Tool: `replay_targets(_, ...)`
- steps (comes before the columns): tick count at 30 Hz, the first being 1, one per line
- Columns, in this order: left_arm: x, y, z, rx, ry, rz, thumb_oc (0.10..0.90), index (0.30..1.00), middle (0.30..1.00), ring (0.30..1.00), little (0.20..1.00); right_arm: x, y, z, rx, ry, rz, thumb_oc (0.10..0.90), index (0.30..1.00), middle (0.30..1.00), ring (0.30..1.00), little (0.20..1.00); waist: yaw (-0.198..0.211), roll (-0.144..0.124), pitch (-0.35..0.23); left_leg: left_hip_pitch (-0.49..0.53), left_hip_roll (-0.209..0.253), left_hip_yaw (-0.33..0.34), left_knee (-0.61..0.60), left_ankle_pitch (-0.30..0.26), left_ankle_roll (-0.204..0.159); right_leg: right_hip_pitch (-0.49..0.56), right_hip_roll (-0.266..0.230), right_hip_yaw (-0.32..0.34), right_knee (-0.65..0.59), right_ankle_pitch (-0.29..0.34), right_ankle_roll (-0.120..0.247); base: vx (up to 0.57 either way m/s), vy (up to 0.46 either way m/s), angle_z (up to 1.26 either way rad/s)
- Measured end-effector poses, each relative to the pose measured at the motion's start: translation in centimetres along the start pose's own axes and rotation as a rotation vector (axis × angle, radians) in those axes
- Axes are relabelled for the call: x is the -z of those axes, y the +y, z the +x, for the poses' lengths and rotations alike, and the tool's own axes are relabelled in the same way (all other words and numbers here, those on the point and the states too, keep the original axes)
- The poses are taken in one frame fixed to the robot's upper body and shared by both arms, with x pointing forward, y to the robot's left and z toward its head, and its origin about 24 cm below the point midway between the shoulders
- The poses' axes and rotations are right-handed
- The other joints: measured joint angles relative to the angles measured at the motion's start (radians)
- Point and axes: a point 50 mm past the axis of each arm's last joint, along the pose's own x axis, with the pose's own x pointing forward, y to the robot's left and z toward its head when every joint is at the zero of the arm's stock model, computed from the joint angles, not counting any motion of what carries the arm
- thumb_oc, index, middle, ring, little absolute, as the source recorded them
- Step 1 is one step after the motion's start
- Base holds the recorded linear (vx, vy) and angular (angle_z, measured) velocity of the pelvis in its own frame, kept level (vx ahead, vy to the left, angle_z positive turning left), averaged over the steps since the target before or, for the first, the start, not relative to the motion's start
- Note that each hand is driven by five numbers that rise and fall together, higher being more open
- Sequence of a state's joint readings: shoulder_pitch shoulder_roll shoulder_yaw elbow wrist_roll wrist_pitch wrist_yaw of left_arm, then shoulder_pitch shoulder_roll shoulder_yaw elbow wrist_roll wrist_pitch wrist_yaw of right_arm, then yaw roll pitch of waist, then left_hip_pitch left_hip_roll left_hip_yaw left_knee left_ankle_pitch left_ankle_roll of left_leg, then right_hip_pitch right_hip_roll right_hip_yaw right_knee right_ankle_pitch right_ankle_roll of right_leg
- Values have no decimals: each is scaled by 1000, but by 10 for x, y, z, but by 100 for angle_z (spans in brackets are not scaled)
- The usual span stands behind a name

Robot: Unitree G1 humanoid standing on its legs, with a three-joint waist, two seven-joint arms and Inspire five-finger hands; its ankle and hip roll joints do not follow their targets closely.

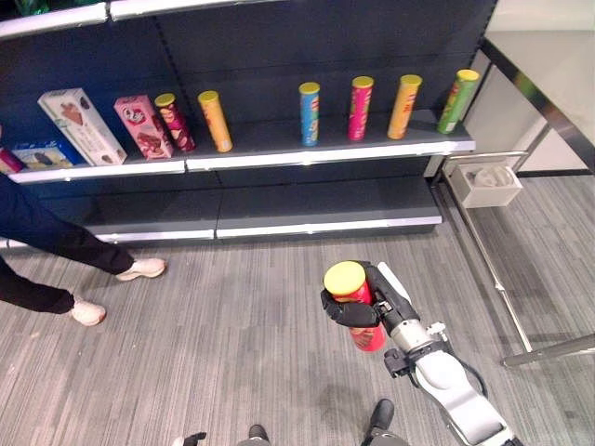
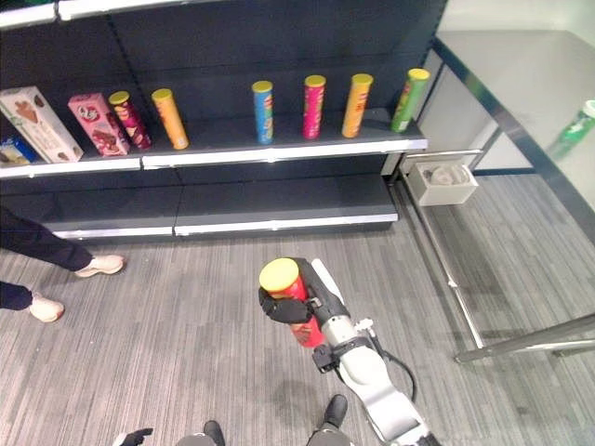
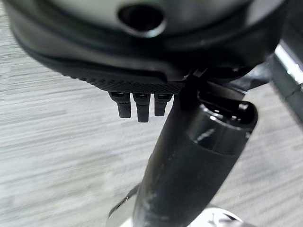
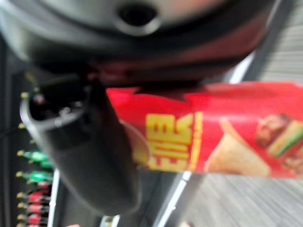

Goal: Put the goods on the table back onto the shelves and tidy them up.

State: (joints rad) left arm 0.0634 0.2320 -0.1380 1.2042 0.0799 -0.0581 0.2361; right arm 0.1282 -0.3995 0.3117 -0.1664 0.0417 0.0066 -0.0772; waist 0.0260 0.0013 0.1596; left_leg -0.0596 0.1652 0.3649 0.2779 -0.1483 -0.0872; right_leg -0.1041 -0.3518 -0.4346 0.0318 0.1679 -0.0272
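Note:
My right hand [image 1: 353, 313] is shut on a red chip can [image 1: 370, 336] with a yellow lid, held upright over the floor in front of the dark shelves [image 1: 316, 154]. In the right wrist view the red can [image 4: 213, 137] lies across the palm with the thumb [image 4: 90, 156] wrapped beside it. The middle shelf carries a row of standing cans: blue [image 1: 309, 113], pink [image 1: 361, 108], orange [image 1: 404, 106], green [image 1: 457, 100], and two more [image 1: 215, 121] to the left. My left hand [image 3: 137, 106] hangs low over the floor, fingers relaxed and holding nothing.
Snack boxes [image 1: 141, 126] lean at the shelf's left end. A person's legs and white shoes [image 1: 139, 269] stand at the left by the shelves. A white bin [image 1: 483, 183] and a metal-framed table [image 1: 548, 74] with a green bottle [image 2: 576, 125] are at the right.

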Motion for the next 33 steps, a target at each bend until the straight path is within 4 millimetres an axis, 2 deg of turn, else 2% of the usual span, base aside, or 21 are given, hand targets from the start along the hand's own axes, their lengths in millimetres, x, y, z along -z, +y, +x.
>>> replay_targets(1, 0, -1, 0, 5, 1, 12, 800, 900, 900, 900, 900, 4, 1, -4, 15, 18, 16, 400, 300, 300, 300, 300, -9, -6, -7, -18, -11, -13, 36, -26, 11, 13, -17, -3, 2, 26, 19, 96, 474, 42)
replay_targets(2, -5, -3, 1, 20, -11, 44, 800, 900, 900, 900, 900, 7, 0, -6, 40, 31, 9, 400, 300, 300, 300, 300, -25, -18, -16, -38, -42, -26, 62, -56, 38, 1, -41, 4, 3, 96, 77, 146, 634, 23)
replay_targets(3, -11, -1, 3, 31, -29, 132, 800, 900, 900, 900, 900, 6, -4, -6, 84, 31, 3, 400, 300, 300, 300, 300, -56, -26, -20, -50, -86, -13, 51, -51, 61, -36, -72, 42, -11, 198, 76, 131, 614, -7)
replay_targets(5, -13, 0, 3, 56, -49, 215, 800, 900, 900, 900, 900, 6, -10, -5, 123, 36, -15, 400, 300, 300, 300, 300, -75, -30, -20, -33, -114, 33, 9, -29, 104, -80, -90, 69, -35, 349, 27, 95, 524, -42)
replay_targets(8, -14, 12, 5, 37, -65, 250, 800, 900, 900, 900, 900, 8, -7, -7, 145, 48, -49, 400, 300, 300, 300, 300, -97, -60, -15, 35, -176, 88, -88, -9, 147, -110, -120, 87, 34, 360, 22, 53, 296, -42)
replay_targets(9, -18, 10, 5, 35, -81, 237, 800, 900, 900, 900, 900, 8, -7, -7, 156, 48, -67, 400, 300, 300, 300, 300, -97, -54, -13, 53, -175, 102, -113, 1, 152, -124, -125, 100, 68, 339, 28, 57, 189, -23)
replay_targets(11, -35, 5, 4, 24, -152, 194, 800, 900, 900, 900, 900, 9, -7, -8, 175, 49, -101, 400, 300, 300, 300, 300, -92, -22, -12, 94, -179, 93, -208, 51, 179, -139, -66, 153, 179, 71, 158, 120, 334, -13)
replay_targets(12, -38, -3, 2, 44, -166, 188, 800, 900, 900, 900, 900, 5, -3, -4, 178, 30, -104, 400, 300, 300, 300, 300, -92, -6, -5, 120, -180, 88, -279, 90, 187, -129, -8, 166, 208, -20, 171, 153, 283, -16)
replay_targets(13, -40, -12, 0, 72, -177, 192, 800, 900, 900, 900, 900, -7, 0, 6, 187, -31, -132, 400, 300, 300, 300, 300, -95, 3, 0, 136, -182, 88, -345, 132, 193, -123, 77, 159, 217, -101, 172, 117, 106, 3)
replay_targets(16, -38, -19, 0, 87, -154, 201, 800, 900, 900, 900, 900, -23, 3, 29, 208, -111, -173, 400, 300, 300, 300, 300, -90, 8, 5, 136, -186, 64, -355, 142, 191, -101, 157, 137, 163, -116, 171, 64, 27, 23)
replay_targets(18, -41, -20, 1, 90, -159, 199, 800, 900, 900, 900, 900, -34, -4, 42, 248, -160, -211, 400, 300, 300, 300, 300, -67, 20, 14, 137, -189, 51, -357, 148, 187, -101, 171, 136, 127, -114, 169, 142, -50, 42)
replay_targets(19, -43, -24, 0, 97, -158, 193, 800, 900, 900, 900, 900, -43, -11, 52, 293, -197, -237, 400, 300, 300, 300, 300, -56, 38, 27, 133, -187, -7, -360, 145, 191, -106, 196, 177, 80, -113, 175, 291, -84, 83)
replay_targets(20, -43, -25, 0, 99, -158, 193, 800, 900, 900, 900, 900, -46, -16, 53, 324, -209, -238, 400, 300, 300, 300, 300, -59, 44, 31, 132, -188, -45, -369, 154, 188, -106, 205, 211, 46, -112, 175, 271, -106, 113)
replay_targets(22, -38, -21, 1, 90, -142, 187, 800, 900, 900, 900, 900, -46, -22, 53, 372, -208, -235, 400, 300, 300, 300, 300, -53, 36, 34, 136, -191, -123, -372, 157, 184, -115, 206, 262, -4, -112, 175, 204, -128, 143)
replay_targets(23, -34, -20, 0, 89, -128, 176, 800, 900, 900, 900, 900, -44, -24, 53, 382, -200, -235, 400, 300, 300, 300, 300, -52, 33, 36, 140, -190, -150, -373, 160, 163, -111, 203, 266, 5, -97, 165, 183, -126, 152)
replay_targets(24, -28, -21, -1, 92, -103, 145, 800, 900, 900, 900, 900, -36, -26, 51, 389, -166, -241, 400, 300, 300, 300, 300, -52, 36, 37, 151, -181, -192, -371, 162, 113, -83, 223, 262, -3, -12, 127, 302, -177, 82)
replay_targets(26, -14, -24, -3, 96, -53, 101, 800, 900, 900, 900, 900, -27, -25, 46, 386, -129, -239, 400, 300, 300, 300, 300, -40, 61, 40, 178, -97, -187, -365, 156, 44, -36, 305, 245, -44, -27, 87, 484, -347, 11)
replay_targets(27, -9, -24, -4, 92, -35, 80, 800, 900, 900, 900, 900, -21, -24, 42, 380, -105, -232, 400, 300, 300, 300, 300, -43, 58, 41, 189, -81, -186, -338, 139, 28, -12, 316, 237, -51, -50, 63, 221, -222, -10)
replay_targets(29, -9, -11, -1, 45, -40, 81, 800, 900, 900, 900, 900, -8, -23, 33, 359, -53, -240, 400, 300, 300, 300, 300, -44, 23, 36, 147, -78, -181, -172, 119, 7, 46, 308, 221, -87, -58, 51, 94, -113, -1)
replay_targets(31, -15, -12, -1, 44, -59, 75, 800, 900, 900, 900, 900, -8, -29, 32, 356, -61, -265, 400, 300, 300, 300, 300, -42, 34, 27, 107, -60, -191, -67, 120, -5, 64, 315, 220, -90, -68, 31, 157, -127, -6)
replay_targets(33, -25, -6, 2, 13, -72, 21, 800, 900, 900, 900, 900, -7, -33, 30, 363, -52, -272, 400, 300, 300, 300, 300, -43, 22, 34, -2, -44, -202, 162, 118, -40, 103, 311, 214, -125, -67, 15, 147, -28, 3)
